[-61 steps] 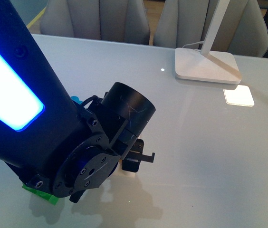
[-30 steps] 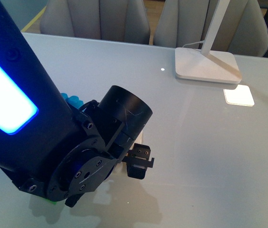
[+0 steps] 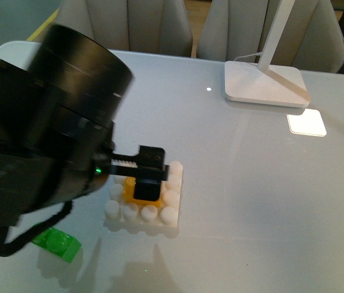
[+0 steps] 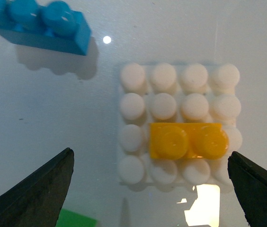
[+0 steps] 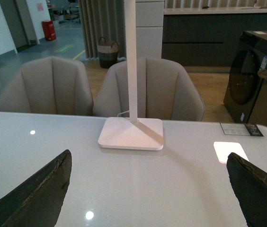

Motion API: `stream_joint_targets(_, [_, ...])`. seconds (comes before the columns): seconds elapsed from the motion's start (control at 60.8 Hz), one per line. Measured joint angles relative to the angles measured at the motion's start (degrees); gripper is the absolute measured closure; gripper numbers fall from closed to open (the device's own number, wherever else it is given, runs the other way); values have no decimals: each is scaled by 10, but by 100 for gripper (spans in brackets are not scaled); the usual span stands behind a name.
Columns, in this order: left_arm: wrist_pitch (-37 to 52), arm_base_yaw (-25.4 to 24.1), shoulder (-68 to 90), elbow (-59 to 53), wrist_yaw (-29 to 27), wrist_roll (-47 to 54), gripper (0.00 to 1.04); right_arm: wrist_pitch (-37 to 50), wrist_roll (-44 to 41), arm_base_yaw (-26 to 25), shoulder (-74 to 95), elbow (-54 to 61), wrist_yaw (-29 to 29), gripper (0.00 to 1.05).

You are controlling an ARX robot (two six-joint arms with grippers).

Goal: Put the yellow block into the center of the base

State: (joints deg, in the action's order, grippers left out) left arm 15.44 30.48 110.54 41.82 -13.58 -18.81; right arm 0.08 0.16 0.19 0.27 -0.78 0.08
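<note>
The yellow block (image 4: pixel 189 141) sits on the white studded base (image 4: pixel 133 78), with white studs showing on every side of it. My left gripper (image 4: pixel 148 187) is open above them, its jaws wide apart and touching neither. In the front view one of its fingers (image 3: pixel 150 163) hangs just over the yellow block (image 3: pixel 134 194) on the base (image 3: pixel 160 215). My right gripper (image 5: pixel 147 189) is open and empty above bare table. It does not show in the front view.
A blue three-stud brick (image 4: pixel 39 23) lies beside the base. A green brick (image 3: pixel 57 243) lies near the table's front left. The white lamp foot (image 3: pixel 266 82) stands at the back right and also shows in the right wrist view (image 5: pixel 131 134). Chairs stand behind the table.
My left arm has swung up and to the left. The base and the yellow block, hidden under the arm before, now show below the open gripper.
</note>
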Motion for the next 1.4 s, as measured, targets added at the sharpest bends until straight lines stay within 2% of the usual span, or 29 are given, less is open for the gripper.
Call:
stream_joint_targets(0.148, [-10, -68, -149, -83, 39, 43, 7, 0, 0, 0, 0, 0, 0, 9])
stream_joint_targets(0.28, [-65, -156, -328, -146, 111, 80, 7, 0, 0, 0, 0, 0, 0, 9])
stream_joint_targets(0.346, [-71, -182, -387, -158, 112, 91, 7, 0, 0, 0, 0, 0, 0, 9])
stream_joint_targets(0.395, [26, -184, -387, -185, 71, 113, 13, 0, 0, 0, 0, 0, 0, 9])
stream_joint_targets(0.428, [141, -186, -376, -218, 44, 135, 19, 0, 0, 0, 0, 0, 0, 9])
stream_joint_targets(0.51, [337, -196, -359, -298, 36, 158, 33, 0, 0, 0, 0, 0, -1, 9])
stream_joint_targets(0.559, [417, -204, -369, -328, 40, 167, 42, 0, 0, 0, 1, 0, -1, 9])
stream_joint_targets(0.609, [449, -213, -399, -336, 47, 173, 52, -1, 0, 0, 1, 0, -1, 9])
stream_joint_targets(0.79, [406, -236, -488, -370, 71, 179, 85, -1, 0, 0, 0, 0, -1, 9])
stream_joint_targets(0.823, [384, -244, -516, -379, 77, 180, 96, -1, 0, 0, 0, 0, -1, 9])
stream_joint_targets(0.856, [368, -248, -539, -385, 81, 179, 103, -1, 0, 0, 0, 0, -1, 9])
stream_joint_targets(0.905, [346, -256, -572, -391, 91, 181, 102, -1, 0, 0, 0, 0, -1, 9])
stream_joint_targets(0.938, [324, -281, -596, -395, 128, 182, 102, -1, 0, 0, 0, 0, -1, 9])
stream_joint_targets(1.004, [287, -301, -641, -402, 131, 182, 102, -1, 0, 0, 0, 0, -1, 9])
stream_joint_targets(1.399, [123, -303, -824, -411, 136, 182, 102, -1, 0, 0, 0, 0, -1, 9])
